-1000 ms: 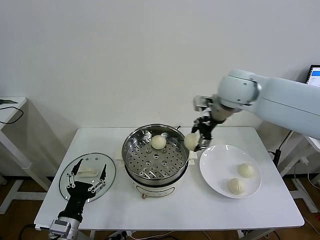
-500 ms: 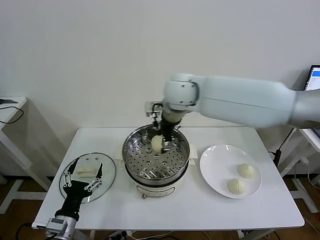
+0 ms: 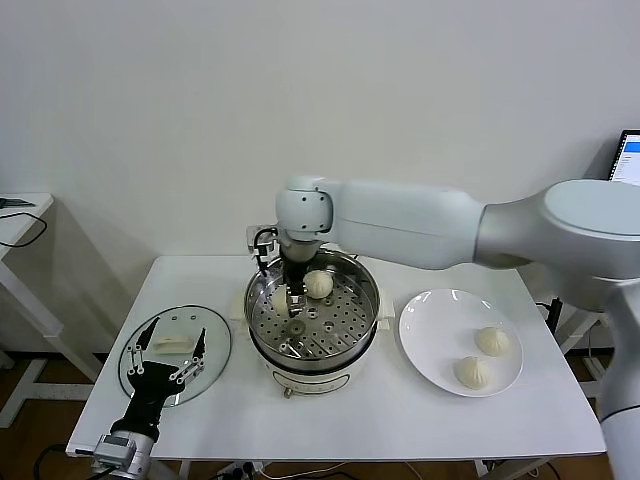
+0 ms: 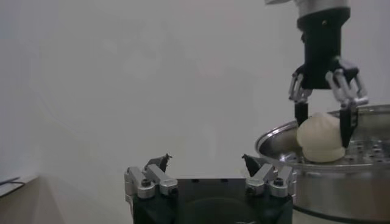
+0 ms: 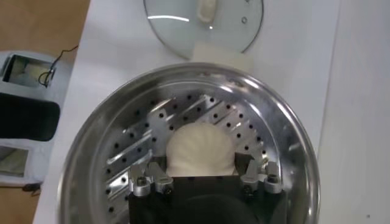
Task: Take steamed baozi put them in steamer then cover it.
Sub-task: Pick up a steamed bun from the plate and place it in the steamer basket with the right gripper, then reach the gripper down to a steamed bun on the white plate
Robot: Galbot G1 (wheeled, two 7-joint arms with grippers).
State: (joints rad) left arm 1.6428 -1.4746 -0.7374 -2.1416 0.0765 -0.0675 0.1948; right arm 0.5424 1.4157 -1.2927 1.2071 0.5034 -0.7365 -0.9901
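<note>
Head view: a bun (image 3: 281,298) sits pinched in the right claw (image 3: 288,300) over the left side of the steamer (image 3: 311,318) tray, beside another bun (image 3: 318,284) already lying there. Two more buns (image 3: 492,341) rest on the white plate (image 3: 430,335) to the right. The lid (image 3: 176,350) lies flat on the table (image 3: 400,420), and the left claw (image 3: 165,358) hovers spread over it, holding nothing.
</note>
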